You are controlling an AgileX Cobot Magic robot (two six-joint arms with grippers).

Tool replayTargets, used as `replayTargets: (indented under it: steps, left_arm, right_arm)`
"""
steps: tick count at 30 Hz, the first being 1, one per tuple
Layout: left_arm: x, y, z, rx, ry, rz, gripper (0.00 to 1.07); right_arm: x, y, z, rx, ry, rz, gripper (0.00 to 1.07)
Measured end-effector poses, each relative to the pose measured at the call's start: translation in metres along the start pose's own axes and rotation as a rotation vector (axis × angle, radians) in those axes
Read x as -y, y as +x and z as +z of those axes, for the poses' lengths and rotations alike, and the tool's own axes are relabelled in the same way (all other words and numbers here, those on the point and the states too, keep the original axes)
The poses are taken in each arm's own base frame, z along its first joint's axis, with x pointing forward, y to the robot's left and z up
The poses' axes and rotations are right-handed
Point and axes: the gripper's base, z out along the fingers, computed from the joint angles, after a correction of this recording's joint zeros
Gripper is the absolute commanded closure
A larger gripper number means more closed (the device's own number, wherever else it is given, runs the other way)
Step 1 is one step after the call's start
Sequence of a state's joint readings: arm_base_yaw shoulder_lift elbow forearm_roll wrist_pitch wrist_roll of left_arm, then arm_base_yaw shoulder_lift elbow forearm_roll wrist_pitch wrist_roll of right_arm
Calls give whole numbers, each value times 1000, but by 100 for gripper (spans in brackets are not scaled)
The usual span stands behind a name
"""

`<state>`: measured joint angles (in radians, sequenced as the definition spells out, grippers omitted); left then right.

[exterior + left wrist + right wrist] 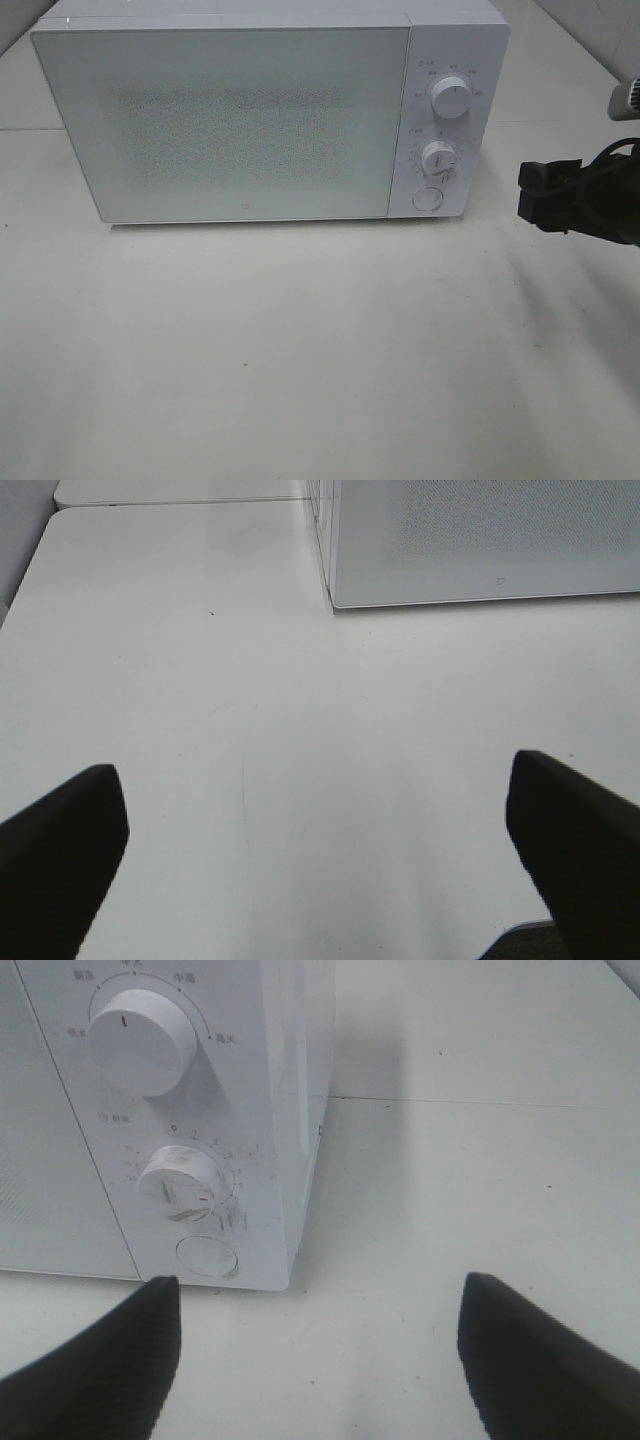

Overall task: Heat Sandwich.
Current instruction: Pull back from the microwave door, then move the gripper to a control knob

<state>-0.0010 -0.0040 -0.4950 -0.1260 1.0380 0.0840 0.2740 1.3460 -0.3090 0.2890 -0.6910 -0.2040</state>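
Observation:
The sandwich is out of view in all three views. A white microwave (240, 120) stands at the back of the table with its door shut. My right gripper (535, 195) hovers to the right of its control panel, open with nothing between its fingers (540, 1360). The right wrist view looks at the upper knob (140, 1038), the lower timer knob (185, 1182) and the round door button (206, 1257). My left gripper (320, 855) is open and empty over bare table, short of the microwave's lower left corner (340, 598). It lies outside the exterior high view.
The white table (300, 350) spreads wide in front of the microwave. A seam between tabletops (470, 1102) runs behind the microwave's right side. A grey cylindrical part (628, 98) shows at the right edge.

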Motion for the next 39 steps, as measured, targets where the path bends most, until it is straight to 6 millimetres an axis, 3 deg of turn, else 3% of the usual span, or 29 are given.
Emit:
replayTargets:
  steps: [19, 25, 35, 39]
  left_arm:
    - [0, 0, 0, 0, 0, 0, 9]
    - [0, 0, 0, 0, 0, 0, 9]
    - [0, 0, 0, 0, 0, 0, 9]
    - [0, 0, 0, 0, 0, 0, 9]
  right_arm:
    - [-56, 37, 17, 115, 76, -45, 34]
    - [-64, 49, 19, 77, 61, -11, 34]
    - [-65, 49, 19, 76, 58, 1, 34]
    - [-72, 46, 29, 89, 56, 9, 34]
